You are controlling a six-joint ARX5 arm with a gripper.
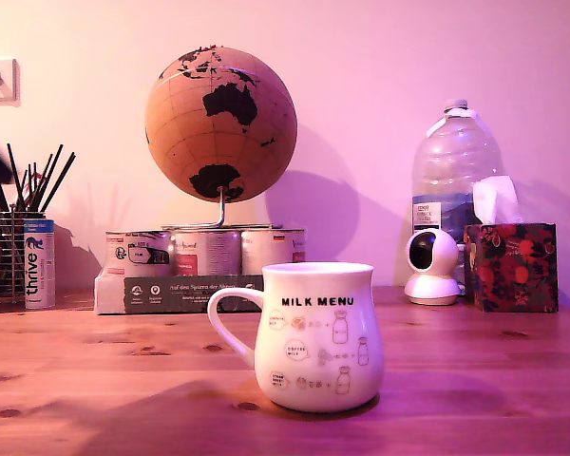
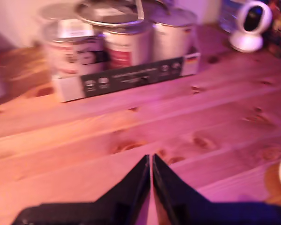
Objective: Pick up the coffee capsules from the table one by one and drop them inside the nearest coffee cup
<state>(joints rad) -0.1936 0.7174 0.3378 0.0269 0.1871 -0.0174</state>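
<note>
While we look down from the wrist, the gripper (image 2: 151,161) hangs over bare table (image 2: 131,122) with its fingertips together, nothing between them. The tins (image 2: 117,42) sit beyond it, and the pale edge beside it is probably the mug (image 1: 315,334); we see no capsule.

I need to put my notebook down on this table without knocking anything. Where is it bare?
Bare wood lies either side of the mug along the table front, and between mug and tins. The back is crowded: pen holder, tins, camera, tissue box.
</note>
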